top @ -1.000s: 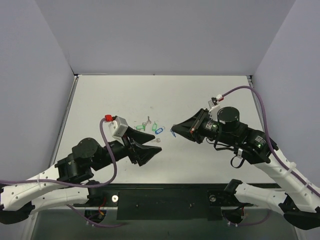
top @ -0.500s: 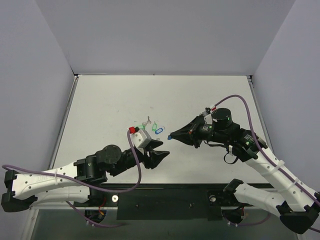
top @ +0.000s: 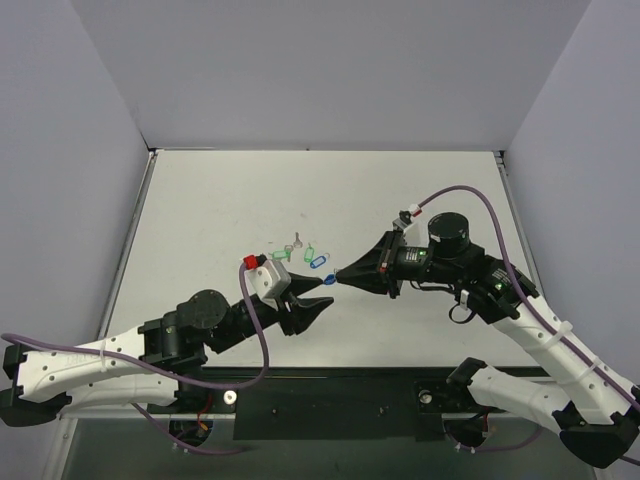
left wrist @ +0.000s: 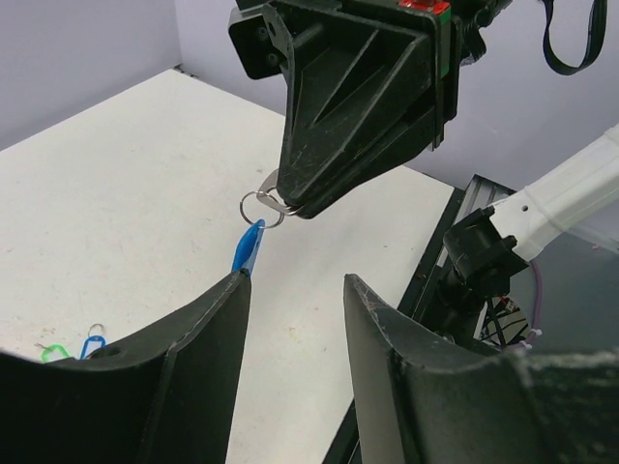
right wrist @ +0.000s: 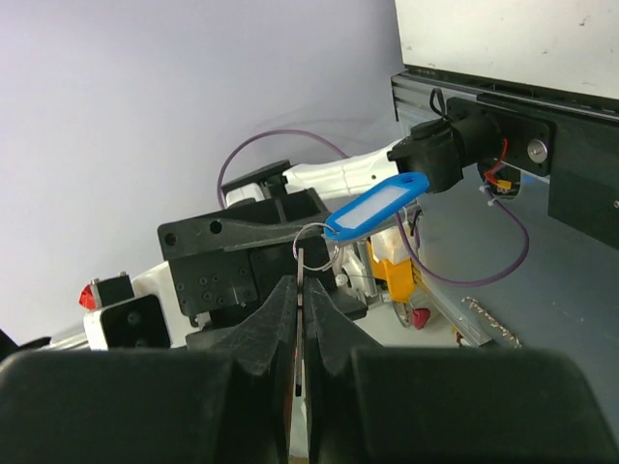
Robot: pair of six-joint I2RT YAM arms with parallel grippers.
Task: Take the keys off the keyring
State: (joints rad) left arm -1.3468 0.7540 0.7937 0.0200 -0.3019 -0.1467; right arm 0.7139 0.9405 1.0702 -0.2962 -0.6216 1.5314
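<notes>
My right gripper [top: 340,277] is shut on a thin silver key [right wrist: 301,280], held edge-on between its jaws above the table. A thin metal ring [right wrist: 314,246] hangs from the key's end with the blue tag [right wrist: 377,206] on it. The ring [left wrist: 261,206] and blue tag [left wrist: 248,247] also show in the left wrist view, dangling from the right gripper's tip. The tag [top: 329,283] is a small blue spot in the top view. My left gripper [top: 322,304] is open and empty, just below and left of the tag, its left fingertip [left wrist: 232,286] close under it.
Several green and blue tags with small keys [top: 297,251] lie on the white table [top: 200,200] behind my left gripper. Two of them [left wrist: 75,345] show in the left wrist view. The table's near edge and black frame [top: 330,400] lie close by.
My left gripper has swung right and forward toward the hanging tag. My right gripper has shifted a little left and lower with the key, ring and tag still in it.
</notes>
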